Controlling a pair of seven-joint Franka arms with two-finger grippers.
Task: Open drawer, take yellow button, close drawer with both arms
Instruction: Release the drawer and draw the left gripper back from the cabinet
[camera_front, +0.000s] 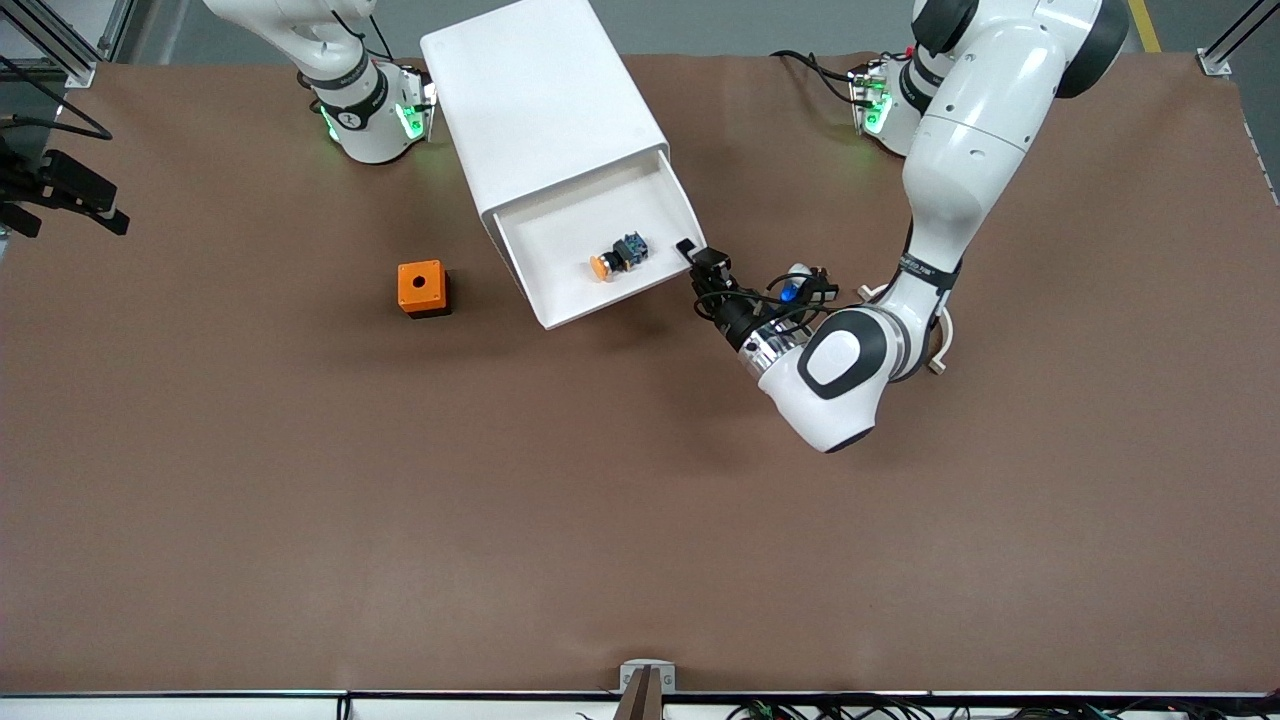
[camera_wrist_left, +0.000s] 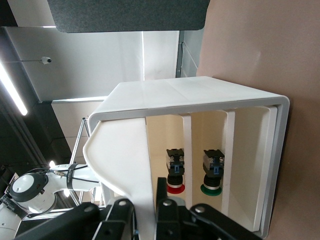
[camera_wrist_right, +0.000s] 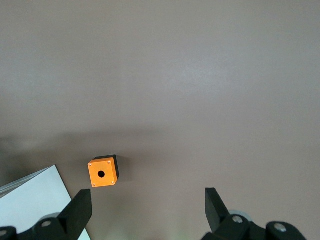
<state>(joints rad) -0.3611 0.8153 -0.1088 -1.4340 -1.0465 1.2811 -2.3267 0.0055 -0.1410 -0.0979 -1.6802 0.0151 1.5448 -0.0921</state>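
The drawer (camera_front: 552, 238) stands pulled out of the white cabinet (camera_front: 540, 100), toward the front camera. The button (camera_front: 610, 263) lies on its side in the drawer, orange-yellow cap toward the drawer's side wall at the right arm's end. My left gripper (camera_front: 695, 258) is at the front corner of the drawer, at the left arm's end. In the left wrist view the left gripper (camera_wrist_left: 142, 200) is shut on the drawer's front wall (camera_wrist_left: 125, 155), one finger on each side of it. My right gripper (camera_wrist_right: 147, 210) hangs open high above the table with nothing between its fingers.
An orange cube with a hole (camera_front: 422, 288) stands on the brown table beside the cabinet, toward the right arm's end; the right wrist view shows that cube (camera_wrist_right: 103, 173) and a cabinet corner (camera_wrist_right: 35, 200). Inside the cabinet are a red-capped button (camera_wrist_left: 175, 172) and a green-capped one (camera_wrist_left: 212, 172).
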